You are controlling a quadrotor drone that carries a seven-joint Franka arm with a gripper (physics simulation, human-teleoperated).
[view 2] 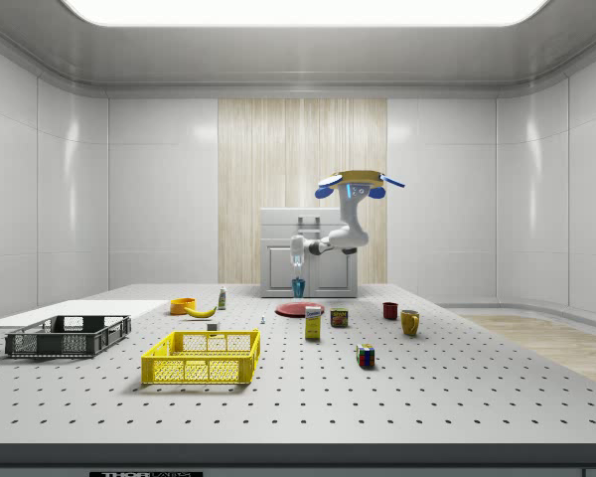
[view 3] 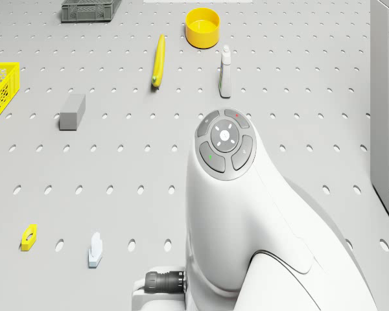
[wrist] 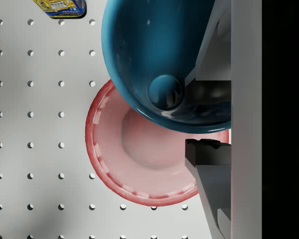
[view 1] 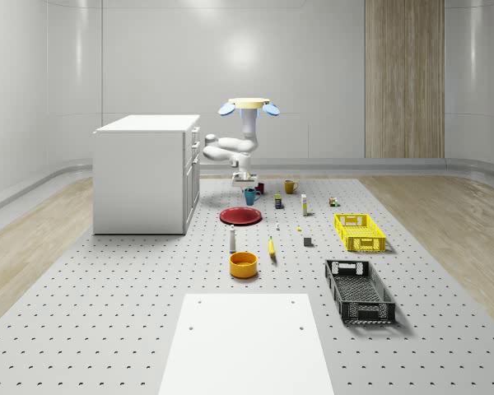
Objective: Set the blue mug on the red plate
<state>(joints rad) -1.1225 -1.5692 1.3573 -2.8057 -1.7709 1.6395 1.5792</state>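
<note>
One blue mug [wrist: 159,59] in gripper [wrist: 209,117], above red plate [wrist: 139,159]

I note the glazed blue ceramic-looking mug [wrist: 154,59] is glossy, throwing highlights. Just beneath the gripper [wrist: 209,119], the round red plate [wrist: 139,159] shows a smooth, satiny sheen with a ribbed rim. The gripper's pale grey fingers [wrist: 214,179] look matt plastic. The perforated grey table [wrist: 35,124] appears matt metal.

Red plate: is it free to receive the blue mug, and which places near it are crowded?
The red plate is bare; the gripper holds the blue mug above it. Open floor separates the plate from the white bottle and orange bowl. It is crowded behind, around the yellow mug.
</note>
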